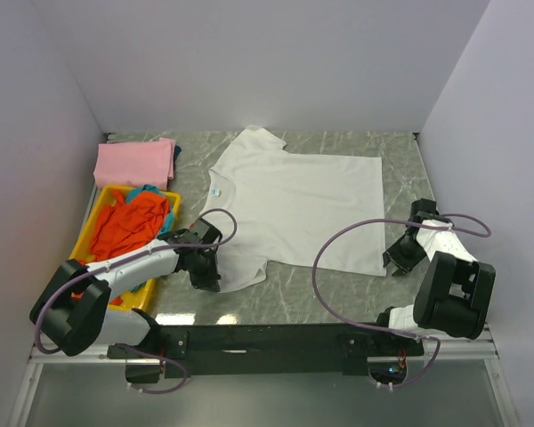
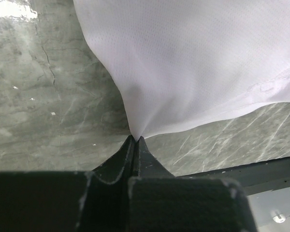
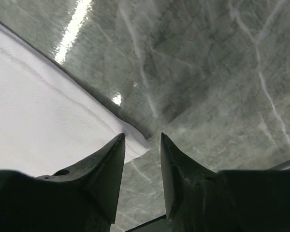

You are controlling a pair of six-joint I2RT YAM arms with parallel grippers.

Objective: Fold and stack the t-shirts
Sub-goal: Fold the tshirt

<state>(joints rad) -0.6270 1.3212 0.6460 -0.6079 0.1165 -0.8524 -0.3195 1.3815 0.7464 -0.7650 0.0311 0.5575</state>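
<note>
The white shirt (image 1: pixel 294 200) lay spread flat mid-frame. A pink shirt (image 1: pixel 133 162) sat at upper left, and an orange-red one (image 1: pixel 129 222) was heaped in the tray (image 1: pixel 89 229). The left gripper (image 1: pixel 205 267) was clamped shut on the white shirt's lower-left sleeve. The right gripper (image 1: pixel 399 261) stood partly open, straddling the lower-right hem corner and gripping nothing. The first fold looked to be in setup. The right jaws would need to close on that corner before both arms lifted together.
</note>
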